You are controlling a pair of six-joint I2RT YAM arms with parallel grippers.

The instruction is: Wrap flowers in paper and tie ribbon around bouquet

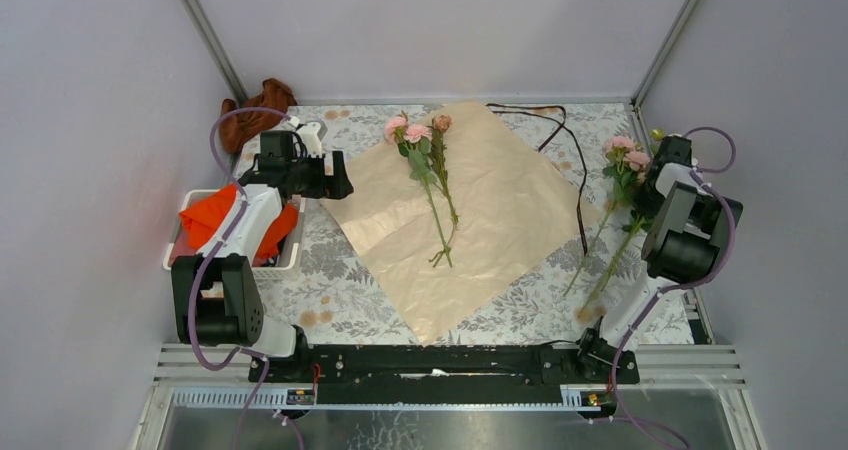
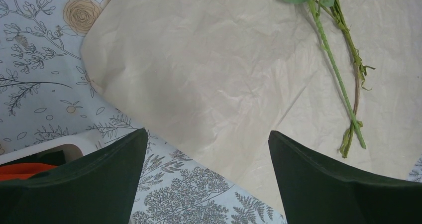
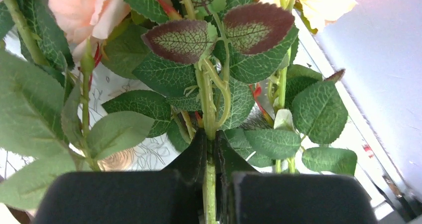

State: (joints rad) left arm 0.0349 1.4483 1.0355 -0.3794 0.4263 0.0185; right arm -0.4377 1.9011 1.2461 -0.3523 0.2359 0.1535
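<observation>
Right pincer (image 3: 210,152), 3 o'clock: clamped on a stem of the flowers (image 1: 625,157). Left pincer (image 2: 207,132), 9 o'clock: spread wide, empty, over the paper (image 1: 490,215) corner.

I drove a left arm (image 1: 250,225) and a right arm (image 1: 685,235) that were white-shelled with chunky black joints, looped by purple cables (image 1: 211,148), bolted to a black rail (image 1: 440,360) and tipped with dark wedge-shaped fingers (image 2: 94,184).

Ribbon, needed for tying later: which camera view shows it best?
Top external: the ribbon trails past the paper's right corner. Left wrist shows paper and stems, right wrist flowers up close: no ribbon in either.
</observation>
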